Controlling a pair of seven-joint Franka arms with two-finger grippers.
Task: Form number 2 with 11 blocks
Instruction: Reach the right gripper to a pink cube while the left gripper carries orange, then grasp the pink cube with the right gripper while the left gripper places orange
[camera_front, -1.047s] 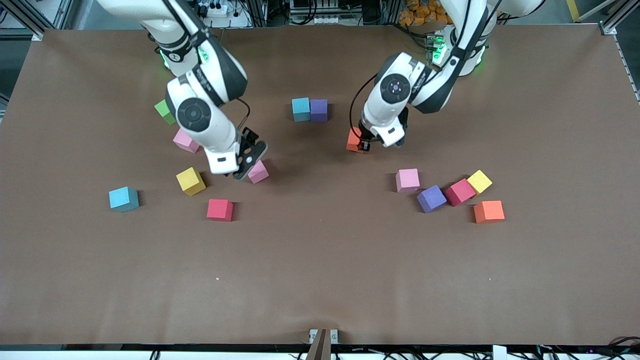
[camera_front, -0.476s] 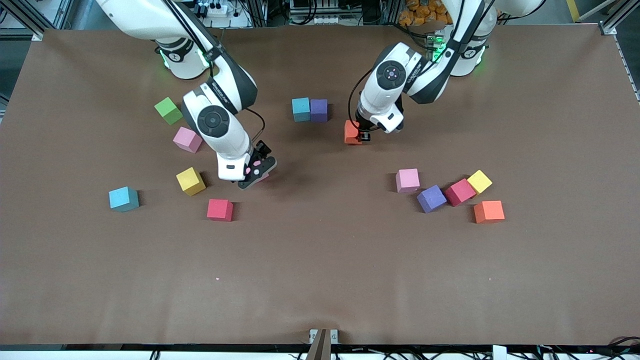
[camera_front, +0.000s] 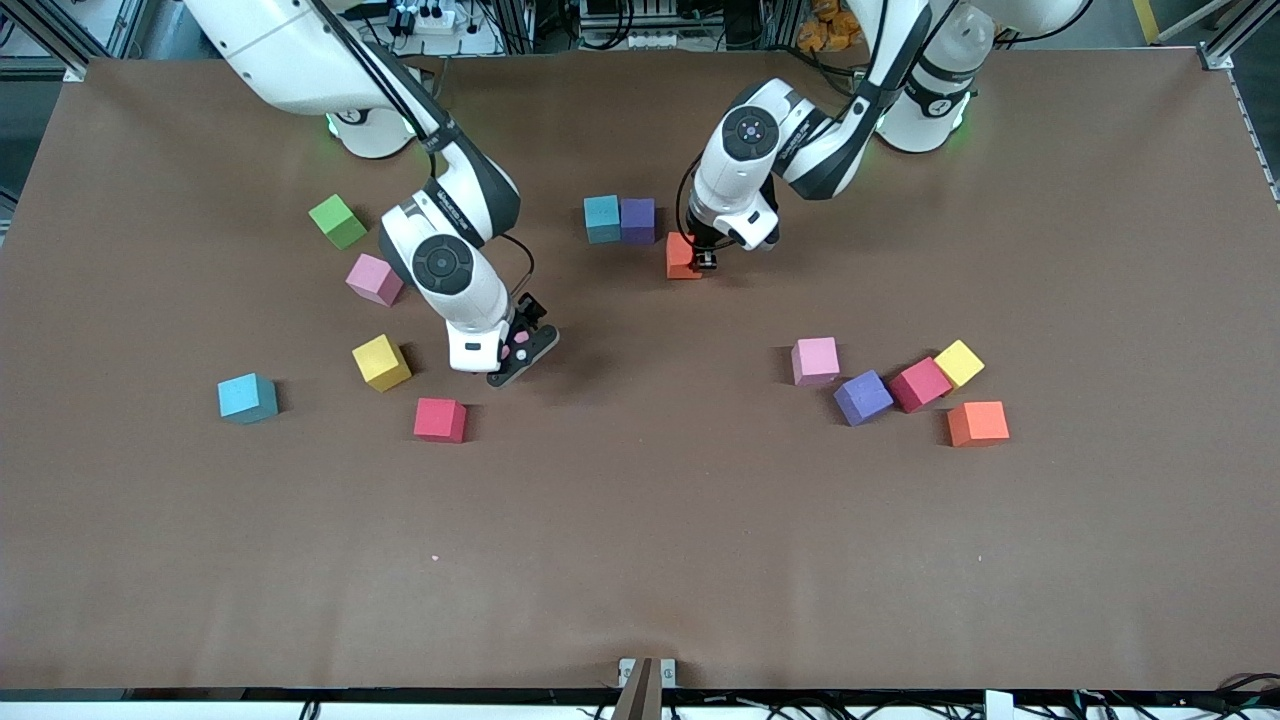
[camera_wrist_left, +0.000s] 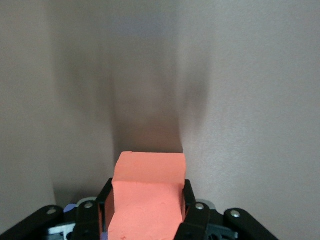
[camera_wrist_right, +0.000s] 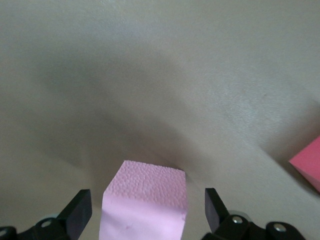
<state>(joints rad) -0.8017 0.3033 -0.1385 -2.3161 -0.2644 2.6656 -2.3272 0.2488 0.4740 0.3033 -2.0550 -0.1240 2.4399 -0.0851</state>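
Note:
My left gripper (camera_front: 699, 258) is shut on an orange block (camera_front: 680, 256), held low just beside the touching light blue block (camera_front: 602, 218) and purple block (camera_front: 638, 220). The left wrist view shows that orange block (camera_wrist_left: 148, 190) clamped between both fingers. My right gripper (camera_front: 515, 350) stands open, straddling a pink block (camera_wrist_right: 150, 192) with gaps on both sides; the front view hides that block under the hand. Loose around it lie a pink block (camera_front: 375, 279), a yellow block (camera_front: 381, 362), a red block (camera_front: 440, 419) and a light blue block (camera_front: 247, 397).
A green cube (camera_front: 337, 221) sits near the right arm's base. Toward the left arm's end lie a pink cube (camera_front: 815, 360), a purple cube (camera_front: 862, 397), a red cube (camera_front: 920, 384), a yellow cube (camera_front: 959, 363) and an orange cube (camera_front: 978, 423).
My left gripper has carried the orange block toward the light blue and purple pair. My right gripper has moved over the pink block, which now sits between its open fingers.

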